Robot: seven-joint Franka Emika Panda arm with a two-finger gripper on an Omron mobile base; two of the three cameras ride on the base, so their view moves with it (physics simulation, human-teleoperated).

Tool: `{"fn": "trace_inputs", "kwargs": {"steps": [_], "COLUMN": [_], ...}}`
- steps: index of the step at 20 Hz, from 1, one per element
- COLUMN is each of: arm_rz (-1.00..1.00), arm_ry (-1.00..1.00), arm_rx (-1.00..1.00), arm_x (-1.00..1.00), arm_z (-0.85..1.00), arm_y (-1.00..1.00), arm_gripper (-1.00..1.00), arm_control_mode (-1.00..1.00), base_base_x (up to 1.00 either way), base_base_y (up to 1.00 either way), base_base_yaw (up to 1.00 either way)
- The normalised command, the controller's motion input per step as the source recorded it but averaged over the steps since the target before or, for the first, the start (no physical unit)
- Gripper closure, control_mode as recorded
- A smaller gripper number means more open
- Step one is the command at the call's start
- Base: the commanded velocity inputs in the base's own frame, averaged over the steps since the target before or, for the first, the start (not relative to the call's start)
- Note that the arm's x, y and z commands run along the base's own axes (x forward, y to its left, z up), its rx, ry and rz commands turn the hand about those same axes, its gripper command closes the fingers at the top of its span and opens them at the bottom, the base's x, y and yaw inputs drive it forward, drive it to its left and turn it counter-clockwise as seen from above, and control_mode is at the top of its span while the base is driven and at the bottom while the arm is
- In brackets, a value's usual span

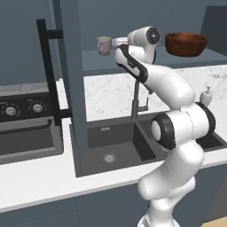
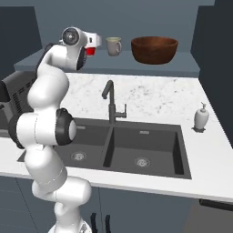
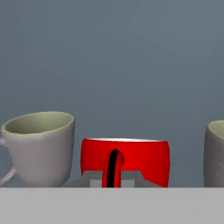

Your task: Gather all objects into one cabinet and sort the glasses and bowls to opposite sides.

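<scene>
Up on the cabinet shelf [image 2: 182, 63], the fingers [image 3: 113, 179] sit closed on the red cup [image 3: 144, 159] between two mugs [image 3: 41, 146]; the bowl [image 2: 154, 49] apparently stands right, so release remains.

No text, label, brand, number or sign can be read anywhere. The red cup [image 3: 124, 159], the beige mugs [image 3: 39, 146] and the wooden bowl [image 2: 154, 49] are plain. The stove knobs [image 1: 23, 109] at the left end of the counter [image 2: 150, 98] carry small marks (too blurred to make out as figures). The soap dispenser [image 2: 201, 116] near the counter's right edge bears no lettering that can be told.
</scene>
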Motion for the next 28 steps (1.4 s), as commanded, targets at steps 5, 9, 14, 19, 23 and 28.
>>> {"fn": "trace_inputs", "kwargs": {"steps": [5,9,14,19,23,28], "arm_rz": [0.05,0.06,0.08,0.04,0.0,0.0], "arm_ry": [0.08,0.0,-0.07,-0.25,-0.29,-0.17], "arm_rx": [0.06,0.03,0.0,0.0,0.0,0.0], "arm_x": [0.34,0.32,0.1,-0.04,-0.27,-0.12], "arm_z": [-0.37,-0.33,-0.33,-0.29,-0.15,-0.04], "arm_y": [0.0,0.0,0.0,0.0,-0.01,0.0], "arm_gripper": [1.0,1.0,1.0,1.0,1.0,1.0], "arm_control_mode": [-1.0,-1.0,-1.0,-1.0,-1.0,-1.0], "base_base_x": [0.0,0.0,0.0,0.0,0.0,0.0], "base_base_y": [0.0,0.0,0.0,0.0,0.0,0.0], "base_base_yaw": [0.0,0.0,0.0,0.0,0.0,0.0]}}
